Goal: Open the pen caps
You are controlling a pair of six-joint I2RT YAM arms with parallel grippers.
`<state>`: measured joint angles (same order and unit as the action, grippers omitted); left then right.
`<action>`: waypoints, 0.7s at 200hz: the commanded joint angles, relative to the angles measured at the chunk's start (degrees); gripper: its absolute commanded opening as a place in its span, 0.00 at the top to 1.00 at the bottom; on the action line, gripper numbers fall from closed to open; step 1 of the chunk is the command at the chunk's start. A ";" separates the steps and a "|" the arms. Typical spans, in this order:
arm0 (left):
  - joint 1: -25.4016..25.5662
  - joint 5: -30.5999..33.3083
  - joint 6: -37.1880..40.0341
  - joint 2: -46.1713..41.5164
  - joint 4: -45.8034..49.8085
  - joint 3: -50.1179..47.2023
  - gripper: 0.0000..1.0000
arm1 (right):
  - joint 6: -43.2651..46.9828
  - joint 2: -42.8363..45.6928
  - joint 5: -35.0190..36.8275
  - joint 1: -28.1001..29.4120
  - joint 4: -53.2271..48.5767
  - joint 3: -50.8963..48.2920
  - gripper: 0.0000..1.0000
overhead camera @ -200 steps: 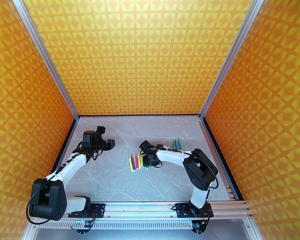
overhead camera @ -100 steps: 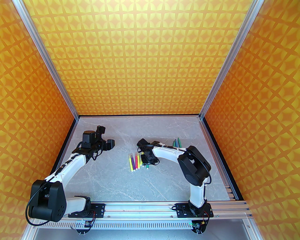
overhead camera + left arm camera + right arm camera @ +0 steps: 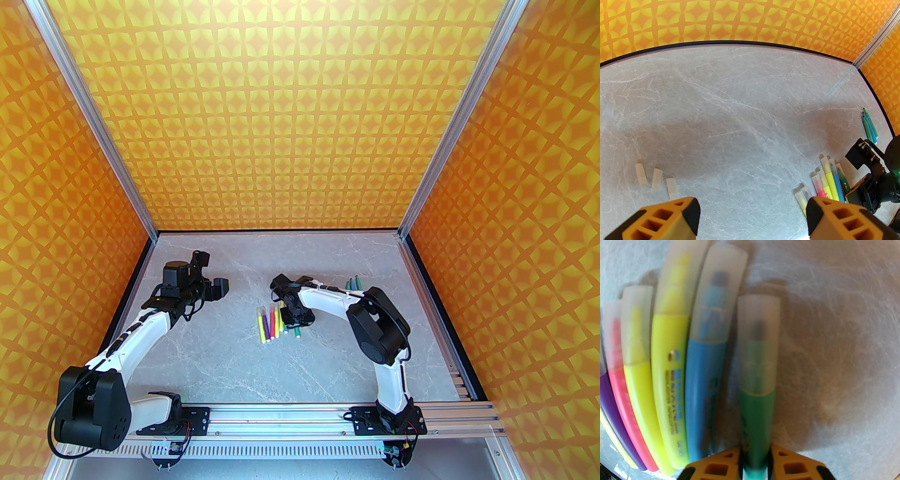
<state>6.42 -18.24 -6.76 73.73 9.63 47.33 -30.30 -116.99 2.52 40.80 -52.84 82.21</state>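
Several capped pens (image 3: 271, 323) lie side by side mid-table, each tip under a clear cap. The rightmost is a green pen (image 3: 757, 418) whose cap (image 3: 758, 343) is on. My right gripper (image 3: 755, 462) is shut on the green barrel behind the cap, one finger on each side; from above the gripper (image 3: 296, 322) sits over that pen (image 3: 297, 333). A blue pen (image 3: 703, 392) and a yellow pen (image 3: 668, 380) lie just left of it. My left gripper (image 3: 752, 218) hangs open and holds nothing, at the far left of the table (image 3: 213, 274). Three loose caps (image 3: 657, 179) lie under it.
A few uncapped green and blue pens (image 3: 354, 283) lie at the back right, also visible in the left wrist view (image 3: 869, 127). Orange patterned walls close off the back and both sides. Bare grey table (image 3: 243, 365) stretches between the pens and the arm bases.
The right arm has swung left and its gripper has narrowed onto the green pen at the right end of the row. The left arm has barely moved.
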 commanded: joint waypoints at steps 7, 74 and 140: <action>0.35 -0.92 0.96 -1.41 0.37 -0.91 0.21 | 0.31 -4.98 3.65 -0.97 0.23 -1.10 0.78; 0.53 -0.92 0.96 -0.52 0.60 -0.65 0.21 | 0.36 -4.21 3.64 -1.73 2.25 -2.85 0.82; 1.04 -1.57 0.54 0.14 -0.05 -0.50 0.21 | 1.74 -0.68 5.76 -2.83 2.64 -3.53 0.93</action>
<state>6.81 -18.26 -6.76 73.49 9.61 47.13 -29.80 -116.36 2.35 40.32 -52.40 81.60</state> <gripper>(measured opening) 0.790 0.173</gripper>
